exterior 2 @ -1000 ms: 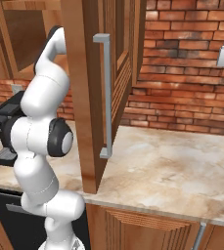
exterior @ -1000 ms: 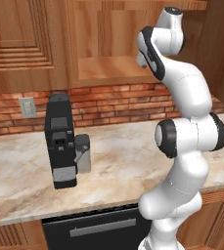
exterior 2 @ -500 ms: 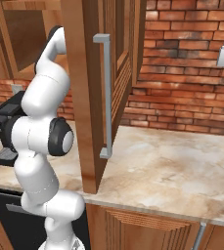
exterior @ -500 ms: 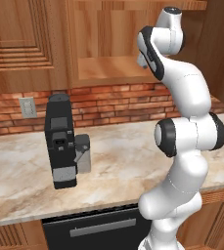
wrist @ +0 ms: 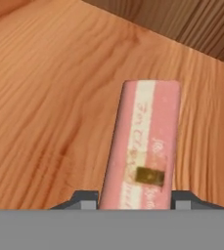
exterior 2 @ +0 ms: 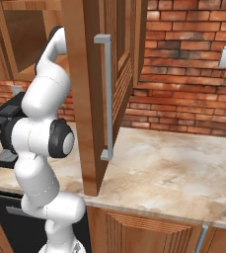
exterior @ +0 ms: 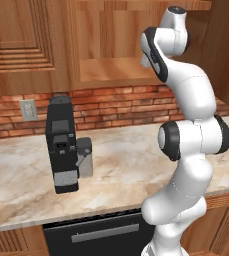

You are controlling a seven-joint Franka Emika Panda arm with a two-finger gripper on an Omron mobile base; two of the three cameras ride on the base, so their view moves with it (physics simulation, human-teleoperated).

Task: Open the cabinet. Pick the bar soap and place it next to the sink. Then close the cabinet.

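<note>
Soap (wrist: 143, 146) lies flat on the cabinet shelf (wrist: 50, 97), its near end between our gripper's (wrist: 135, 197) spread fingertips (wrist: 86, 197), so we judge we are lined up to grasp it. Whether the pads touch it, we cannot tell. Its pale cursive lettering and small gold mark are unreadable. The door (exterior 2: 87, 99) stands open.

Bar soap (wrist: 143, 146) lies on the cabinet (wrist: 45, 97) shelf, between gripper fingertips (wrist: 86, 199).

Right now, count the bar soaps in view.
1. The bar soap lies on the wooden cabinet shelf, between the pincer tips. Others may sit hidden elsewhere inside the cabinet.
</note>
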